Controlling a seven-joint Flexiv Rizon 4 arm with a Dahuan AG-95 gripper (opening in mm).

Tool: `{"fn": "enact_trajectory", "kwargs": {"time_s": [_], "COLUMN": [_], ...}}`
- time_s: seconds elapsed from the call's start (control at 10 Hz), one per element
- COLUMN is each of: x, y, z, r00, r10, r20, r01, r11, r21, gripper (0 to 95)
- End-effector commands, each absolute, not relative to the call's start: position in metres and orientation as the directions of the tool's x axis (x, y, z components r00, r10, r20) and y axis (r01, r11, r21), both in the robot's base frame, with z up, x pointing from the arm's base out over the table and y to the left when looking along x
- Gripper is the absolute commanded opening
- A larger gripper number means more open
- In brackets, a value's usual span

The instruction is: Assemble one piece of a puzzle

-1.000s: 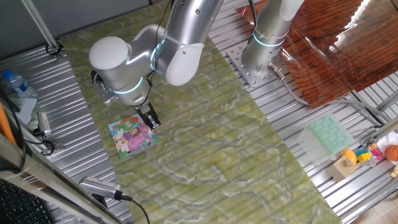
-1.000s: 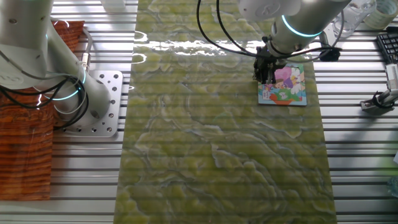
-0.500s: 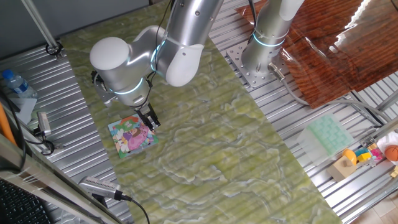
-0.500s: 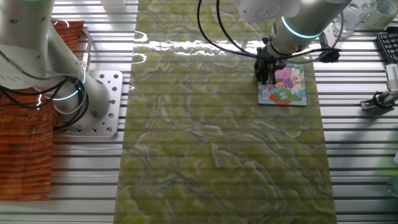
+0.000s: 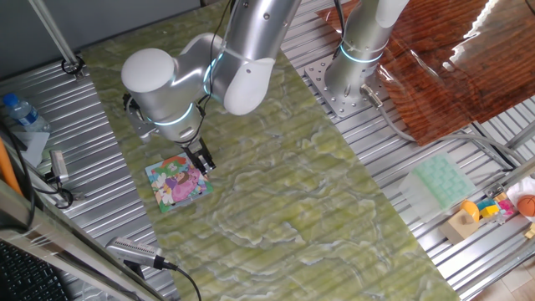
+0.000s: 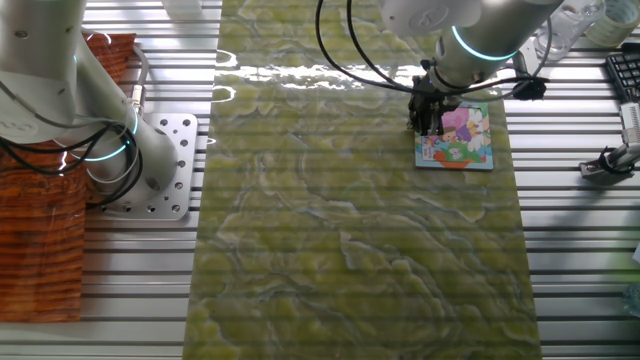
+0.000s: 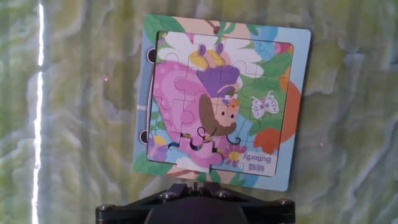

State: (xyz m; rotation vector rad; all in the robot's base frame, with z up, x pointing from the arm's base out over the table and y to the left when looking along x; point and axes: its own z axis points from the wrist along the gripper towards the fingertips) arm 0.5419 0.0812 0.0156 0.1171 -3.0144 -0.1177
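Hand view: piece lies at puzzle's lower edge.

Puzzle with teal border and pink, white, purple, green cartoon at frame centre, marbled yellow-green mat around it, silver ribbed table

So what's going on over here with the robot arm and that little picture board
The robot arm is working on the puzzle, a small square jigsaw board lying flat on the green mat. Its gripper is down at one edge of the board. In the hand view, the piece, pink and white, sits at the board's near edge, slightly out of line with its neighbours, so it looks not fully seated yet. The fingertips are out of sight there, so whether they are gripping it is unclear.
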Motion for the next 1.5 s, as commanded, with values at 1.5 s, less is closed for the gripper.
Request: {"fn": "enact_trajectory", "kwargs": {"time_s": [1.5], "x": [0.5464], "y": [0.0790], "z": [0.0126], "r00": [-0.990], "r10": [-0.084], "r20": [0.111], "r01": [-0.076], "r11": [0.994], "r21": [0.074], "gripper": [0.0]}}
